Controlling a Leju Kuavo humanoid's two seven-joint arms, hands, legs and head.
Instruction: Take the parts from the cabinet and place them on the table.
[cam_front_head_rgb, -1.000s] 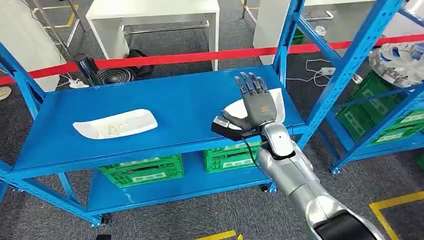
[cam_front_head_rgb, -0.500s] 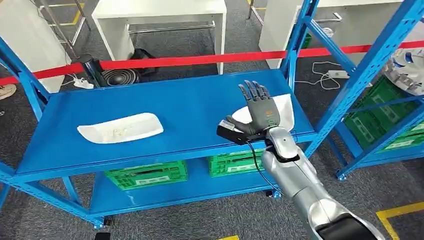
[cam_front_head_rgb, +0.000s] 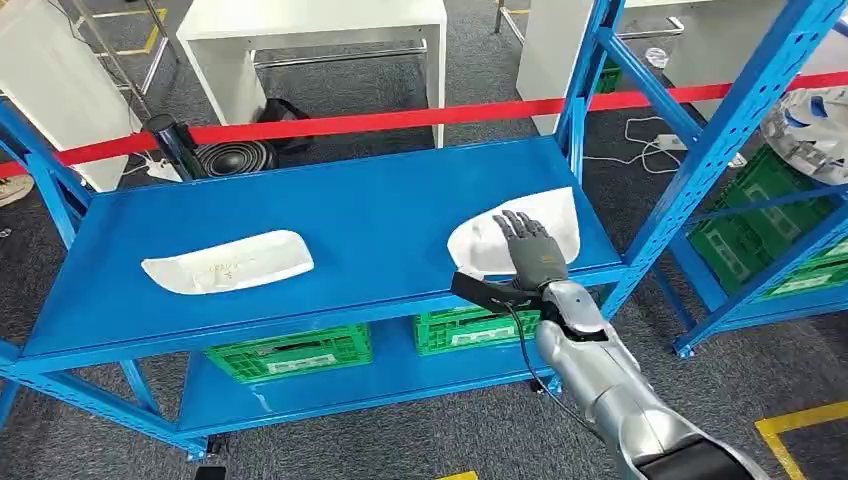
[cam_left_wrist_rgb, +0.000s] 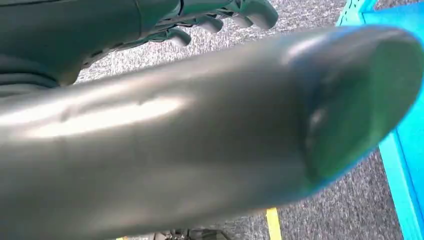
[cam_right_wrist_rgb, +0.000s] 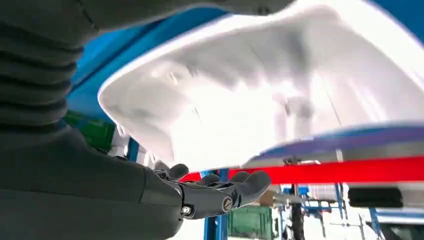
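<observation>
1. Right hand (cam_front_head_rgb: 535, 255) reaches over the front edge of the blue shelf (cam_front_head_rgb: 330, 215), near its front right corner; the silver arm comes up from below the shelf edge
2. White part (cam_front_head_rgb: 530, 225) lies directly ahead of and under the fingers, close to the shelf's right edge; its long axis runs slantwise, from the front edge toward the back right corner
3. Fingers spread and extended, lying over the near portion of the part; whether they touch it I cannot tell. Thumb sits low at the front edge. Nothing gripped yet, by my reading
4. Right wrist view: the part's pale upper face lies close under the open palm, fingertips (cam_right_wrist_rgb: 250, 186) apart
5. Second white part (cam_front_head_rgb: 228, 262) rests toward the shelf's front left corner, well apart from the right hand, long axis roughly parallel to the front edge
6. Left hand (cam_left_wrist_rgb: 220, 17) hangs over grey carpet beside the shelf frame; fingers look curled, grip state unclear
7. Judgement: the right hand is plainly the nearer one, and closing around the part's near rim comes next
</observation>
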